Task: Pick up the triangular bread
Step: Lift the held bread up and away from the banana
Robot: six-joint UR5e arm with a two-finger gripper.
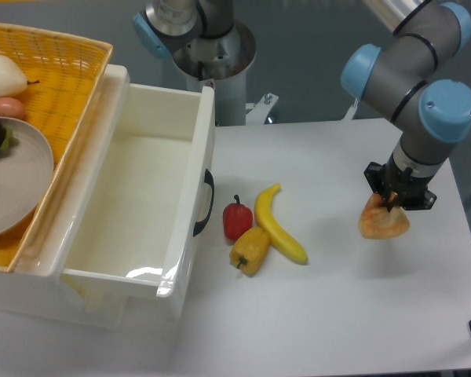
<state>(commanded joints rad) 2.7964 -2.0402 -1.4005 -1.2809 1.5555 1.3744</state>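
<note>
A robot arm's pincer (394, 206) is clenched on the top of the triangular bread (383, 223), which hangs directly beneath it over the right side of the white tabletop (361, 314). No clear shadow or contact shows under the bread, so the pickup appears essentially done; the bread is already lifted well clear of the table. The bread's wide, rounded edge faces down and its narrower end points up into the pincer, so its long axis runs roughly vertical. Well to the pincer's left lie 1 banana (279, 224) and 2 peppers (250, 250).
</note>
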